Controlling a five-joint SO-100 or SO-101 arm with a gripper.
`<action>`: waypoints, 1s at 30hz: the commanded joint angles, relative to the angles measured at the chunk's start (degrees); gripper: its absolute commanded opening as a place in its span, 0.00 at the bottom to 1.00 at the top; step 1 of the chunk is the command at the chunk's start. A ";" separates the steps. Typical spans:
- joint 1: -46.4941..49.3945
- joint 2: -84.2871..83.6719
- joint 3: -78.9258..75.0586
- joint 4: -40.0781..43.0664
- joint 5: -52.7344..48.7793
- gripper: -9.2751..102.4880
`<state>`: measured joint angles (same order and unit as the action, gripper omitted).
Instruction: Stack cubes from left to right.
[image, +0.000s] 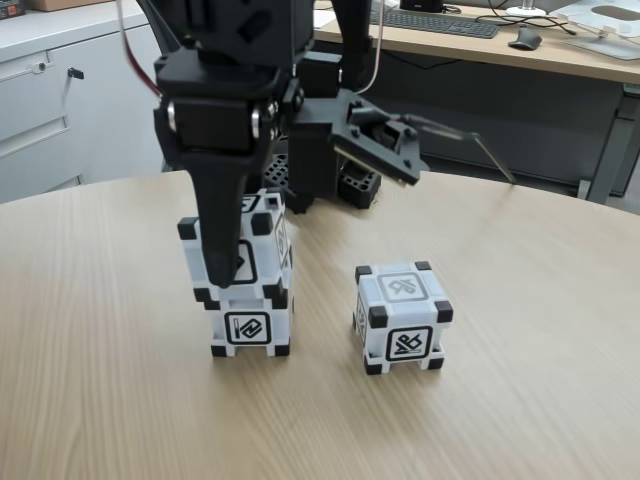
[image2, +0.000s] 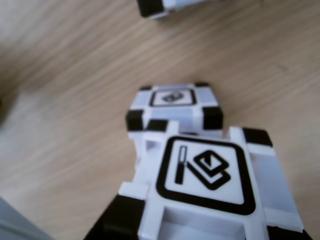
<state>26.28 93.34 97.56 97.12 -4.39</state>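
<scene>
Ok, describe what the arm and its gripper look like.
The arm is matte black printed plastic with blocky housings and round silver hubs at the wrist joint. A red wire and a white cable run along it. The gripper has a long, tapering black finger.

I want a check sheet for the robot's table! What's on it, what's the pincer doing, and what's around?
Surface: round light wooden table, bare apart from the cubes.
Job's things: upper cube sits on lower cube, slightly offset; single cube stands apart on the right in the fixed view.
Clutter: nothing seen.
Pincer: the pincer is down around the upper cube, one finger across its front face; grip cannot be confirmed.
Cables: red and white wires run along the arm.
Surroundings: desk with keyboard and mouse behind; grey cabinet on the left.
</scene>
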 joint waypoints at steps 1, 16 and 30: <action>0.44 -1.14 -0.62 0.35 -0.62 0.08; 0.44 -3.78 -0.62 0.44 -4.75 0.13; 0.35 -3.69 -0.62 0.44 -5.62 0.39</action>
<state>26.28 88.86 97.73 97.12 -10.02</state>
